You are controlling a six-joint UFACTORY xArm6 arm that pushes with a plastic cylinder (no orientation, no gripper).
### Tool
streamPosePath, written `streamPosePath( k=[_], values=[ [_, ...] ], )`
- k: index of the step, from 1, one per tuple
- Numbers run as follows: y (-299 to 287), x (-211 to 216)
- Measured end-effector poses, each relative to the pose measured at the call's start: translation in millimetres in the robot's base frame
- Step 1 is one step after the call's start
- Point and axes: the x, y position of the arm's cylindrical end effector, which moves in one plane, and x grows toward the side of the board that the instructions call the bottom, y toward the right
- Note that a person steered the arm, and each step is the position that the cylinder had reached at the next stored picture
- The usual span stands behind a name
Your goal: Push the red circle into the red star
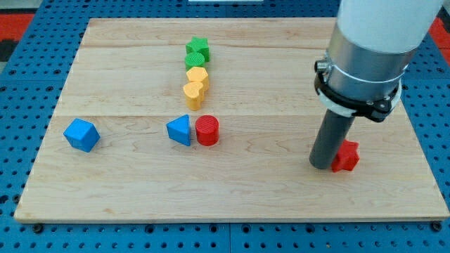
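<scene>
Since the rod's tip [323,166] has no jaws and rests touching the red star [345,156], it should circle left behind the red circle [207,131], avoiding the blue triangle [180,130], then push rightward.

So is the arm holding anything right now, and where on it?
Nothing is held. My tip is a bare rod resting beside the red star, on its left in the view; the red circle sits apart.

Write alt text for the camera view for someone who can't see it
My tip rests on a wooden board just left of the red star, far right of the red circle. A blue triangle touches the circle's left; a blue cube sits farther left. Above, yellow blocks and green blocks line up.
</scene>
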Motion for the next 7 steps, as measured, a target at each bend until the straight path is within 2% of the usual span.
streamPosePath(
  k=[1, 2, 3, 4, 5, 6, 7],
  values=[
    [4, -37],
    [43, -32],
    [45, -26],
    [-25, -101],
    [-126, -110],
    [-175, -86],
    [-183, -63]
  ],
)
